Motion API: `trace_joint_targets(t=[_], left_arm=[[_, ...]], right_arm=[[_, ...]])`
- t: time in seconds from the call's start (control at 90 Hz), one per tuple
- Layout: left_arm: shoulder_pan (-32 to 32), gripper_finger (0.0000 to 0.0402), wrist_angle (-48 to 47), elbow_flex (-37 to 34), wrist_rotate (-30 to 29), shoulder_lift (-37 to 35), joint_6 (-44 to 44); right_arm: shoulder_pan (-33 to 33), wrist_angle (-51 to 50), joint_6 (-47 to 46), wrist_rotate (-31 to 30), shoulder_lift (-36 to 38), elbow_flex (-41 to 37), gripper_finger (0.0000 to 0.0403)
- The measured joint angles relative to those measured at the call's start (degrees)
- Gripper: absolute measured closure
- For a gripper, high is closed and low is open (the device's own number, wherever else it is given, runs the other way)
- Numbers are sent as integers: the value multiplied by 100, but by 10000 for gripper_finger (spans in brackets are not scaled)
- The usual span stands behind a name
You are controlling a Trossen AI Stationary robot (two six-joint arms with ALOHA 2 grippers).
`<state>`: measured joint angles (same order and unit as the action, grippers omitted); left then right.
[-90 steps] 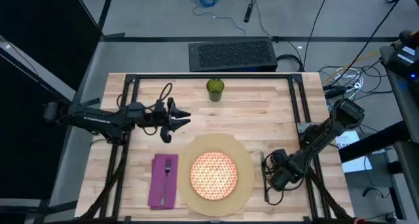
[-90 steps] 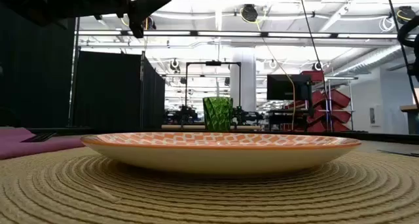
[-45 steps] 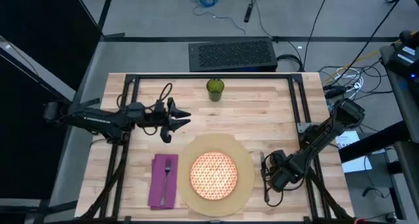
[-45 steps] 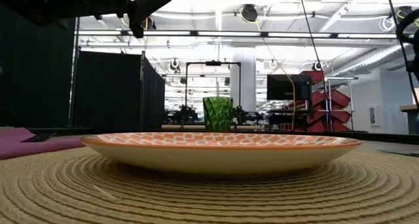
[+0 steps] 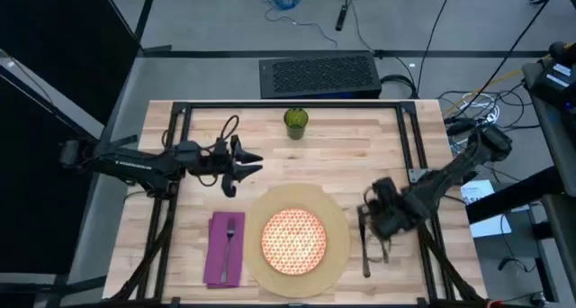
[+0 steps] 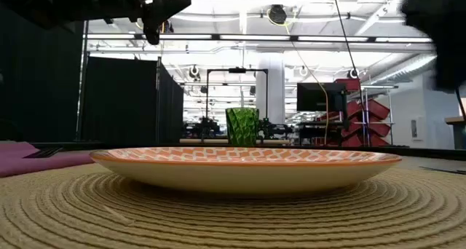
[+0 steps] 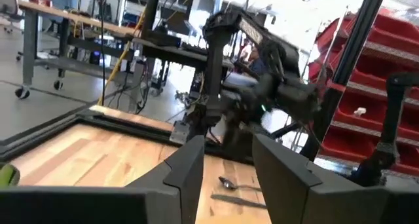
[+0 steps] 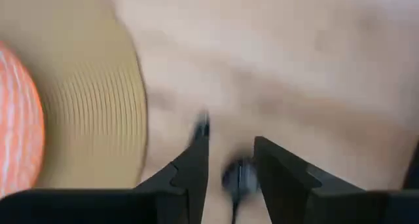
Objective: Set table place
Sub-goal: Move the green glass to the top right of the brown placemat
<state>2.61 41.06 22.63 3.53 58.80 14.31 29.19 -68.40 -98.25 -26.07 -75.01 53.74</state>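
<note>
High view shows us the place laid on the desk: mat, plate, napkin with fork, cup at the far edge. The right gripper, fingers parted and empty, hovers over a spoon and knife beside the mat. We judge these thin, stiff and slippery, best pinched mid-handle. Blur hides their handles. The left gripper waits, fingers spread.

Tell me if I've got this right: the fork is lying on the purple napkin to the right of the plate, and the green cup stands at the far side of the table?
Nearly. In the high view the fork lies on the purple napkin to the left of the plate, not the right. The green cup does stand at the table's far side.
</note>
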Motion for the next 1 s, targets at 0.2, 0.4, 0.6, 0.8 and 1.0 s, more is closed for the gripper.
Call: trace_joint_targets(t=[0.2, 0.4, 0.6, 0.8, 1.0], left_arm=[[-1, 284, -177, 0, -179, -104, -165], [16, 284, -855, 0, -686, -575, -418], [16, 284, -934, -2, -721, -974, -569], [81, 284, -1021, -2, -728, -1093, -584], [127, 284, -1136, -2, -732, -1099, -567]], right_arm=[[-2663, 1605, 3947, -80, 378, 0, 293], [-5508, 4447, 6771, 2410, 302, 0, 293], [-7082, 5138, 6947, 4326, -534, 0, 293], [-7084, 5290, 7152, 5038, -1568, 745, 293], [-6984, 4474, 7527, 4854, -2153, 1986, 293]])
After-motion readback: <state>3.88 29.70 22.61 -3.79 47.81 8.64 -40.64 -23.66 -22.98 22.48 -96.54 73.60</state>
